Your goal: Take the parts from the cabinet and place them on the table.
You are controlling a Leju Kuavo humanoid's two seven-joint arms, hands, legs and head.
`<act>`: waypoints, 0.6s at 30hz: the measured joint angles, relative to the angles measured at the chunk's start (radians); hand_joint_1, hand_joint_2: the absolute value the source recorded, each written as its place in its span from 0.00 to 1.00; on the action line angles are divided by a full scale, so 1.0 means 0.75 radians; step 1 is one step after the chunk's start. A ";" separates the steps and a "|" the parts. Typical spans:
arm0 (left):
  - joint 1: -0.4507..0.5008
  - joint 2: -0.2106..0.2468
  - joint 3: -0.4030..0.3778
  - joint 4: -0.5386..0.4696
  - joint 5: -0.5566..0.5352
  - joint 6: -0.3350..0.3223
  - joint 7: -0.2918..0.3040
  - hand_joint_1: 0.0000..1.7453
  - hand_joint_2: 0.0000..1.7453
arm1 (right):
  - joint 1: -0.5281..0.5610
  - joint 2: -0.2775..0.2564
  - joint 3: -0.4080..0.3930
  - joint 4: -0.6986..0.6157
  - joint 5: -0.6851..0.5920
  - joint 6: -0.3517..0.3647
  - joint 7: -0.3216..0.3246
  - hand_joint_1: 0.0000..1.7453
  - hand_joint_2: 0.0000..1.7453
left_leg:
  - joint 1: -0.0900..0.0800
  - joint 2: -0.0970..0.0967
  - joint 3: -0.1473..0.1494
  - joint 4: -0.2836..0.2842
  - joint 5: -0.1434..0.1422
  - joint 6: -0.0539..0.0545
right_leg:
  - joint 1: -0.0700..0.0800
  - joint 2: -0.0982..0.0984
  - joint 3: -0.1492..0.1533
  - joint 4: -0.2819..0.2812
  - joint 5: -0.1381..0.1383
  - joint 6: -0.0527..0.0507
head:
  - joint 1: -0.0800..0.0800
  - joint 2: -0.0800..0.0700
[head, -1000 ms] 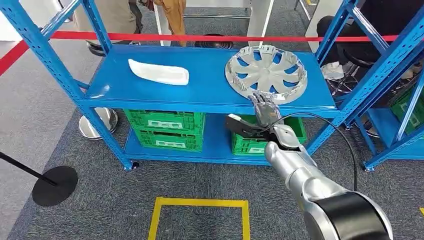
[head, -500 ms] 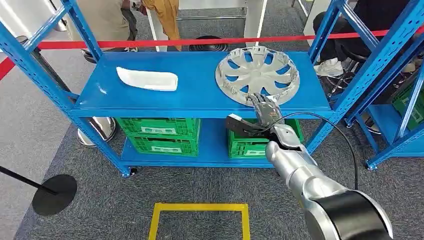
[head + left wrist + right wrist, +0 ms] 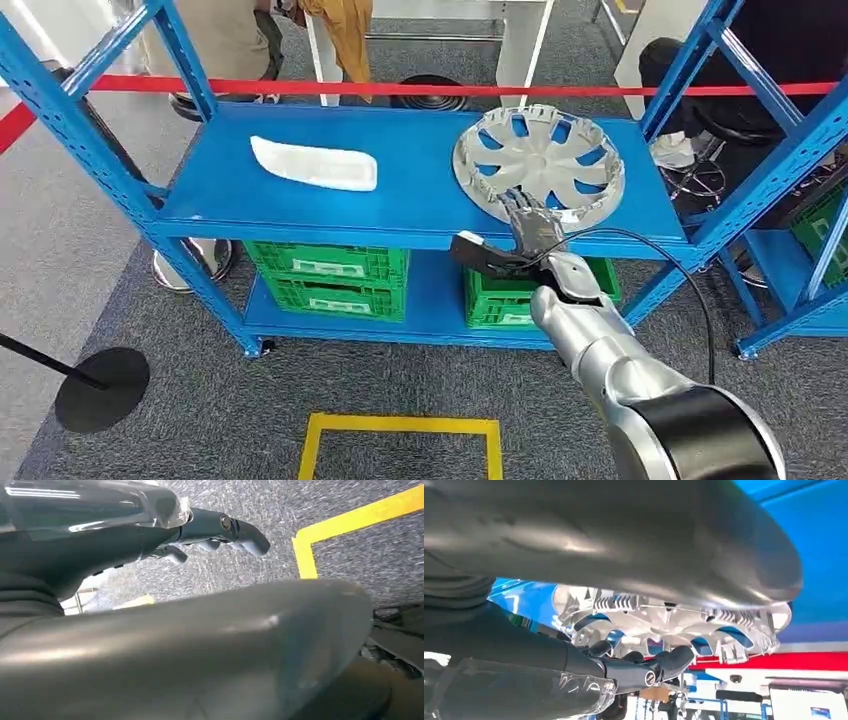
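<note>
The hubcap (image 3: 538, 164) looks light, stiff plastic — best pinched at its near rim, where the right hand (image 3: 528, 232) hovers, fingers apart, empty.

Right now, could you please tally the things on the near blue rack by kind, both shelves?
Silver wheel covers: 1
White moulded parts: 1
Green crates: 3, two stacked at left, one at right
Total: 5
</note>
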 joint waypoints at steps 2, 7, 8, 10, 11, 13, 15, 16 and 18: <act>0.000 0.000 0.000 0.001 0.000 0.000 0.000 0.00 0.00 | -0.002 -0.002 0.000 0.000 0.001 -0.001 0.000 0.00 0.00 | 0.000 0.000 0.020 -0.001 -0.021 -0.012 | 0.001 -0.007 0.087 -0.229 0.109 -0.013 | 0.002 0.000; -0.005 0.000 0.000 -0.001 0.000 -0.001 0.000 0.00 0.00 | -0.007 -0.001 -0.001 -0.001 0.002 -0.002 0.000 0.00 0.00 | -0.003 0.002 0.029 -0.006 -0.048 -0.053 | 0.003 -0.002 0.123 -0.256 0.073 -0.038 | -0.001 0.000; -0.005 0.001 0.000 -0.001 0.000 0.000 0.000 0.00 0.00 | -0.010 -0.001 -0.001 -0.001 0.002 -0.002 0.000 0.00 0.00 | -0.002 0.005 0.021 0.020 -0.059 -0.059 | 0.001 -0.001 0.132 -0.258 0.068 -0.044 | -0.002 0.000; -0.008 0.001 0.000 -0.001 0.000 0.000 0.000 0.00 0.00 | -0.012 0.003 -0.001 -0.001 0.002 -0.003 -0.001 0.00 0.00 | 0.002 0.007 -0.079 0.200 -0.128 -0.069 | 0.001 -0.002 0.141 -0.258 0.058 -0.058 | -0.008 0.000; -0.008 0.001 0.000 -0.001 0.000 -0.001 0.000 0.00 0.00 | -0.009 0.004 -0.001 -0.001 0.002 -0.003 -0.001 0.00 0.00 | 0.002 0.007 -0.150 0.312 -0.164 -0.072 | 0.001 -0.002 0.144 -0.258 0.053 -0.061 | -0.008 0.000; -0.005 0.001 0.000 -0.001 0.000 -0.003 0.000 0.00 0.00 | -0.001 0.004 -0.001 0.000 0.002 -0.002 0.000 0.00 0.00 | 0.002 0.007 -0.253 0.433 -0.162 -0.075 | 0.002 -0.001 0.157 -0.258 0.040 -0.061 | -0.008 0.000; -0.001 0.001 0.000 -0.001 0.000 -0.009 0.000 0.00 0.00 | 0.000 0.005 -0.001 0.000 0.002 -0.002 0.000 0.00 0.00 | 0.002 0.007 -0.216 0.292 -0.036 -0.071 | 0.001 0.001 0.182 -0.258 0.023 -0.057 | -0.009 0.000; -0.001 0.003 0.000 -0.001 -0.001 -0.009 0.000 0.00 0.00 | -0.001 0.005 -0.001 -0.001 0.002 -0.002 0.000 0.00 0.00 | 0.002 0.008 -0.167 0.168 0.038 -0.066 | 0.001 0.002 0.196 -0.258 0.015 -0.053 | -0.009 0.000; -0.004 0.004 0.000 -0.001 -0.007 -0.009 -0.002 0.00 0.00 | -0.005 0.007 -0.001 0.000 0.002 -0.002 0.000 0.00 0.00 | -0.007 0.007 -0.089 0.013 0.077 -0.054 | 0.015 0.004 0.206 -0.254 -0.004 -0.037 | -0.009 0.000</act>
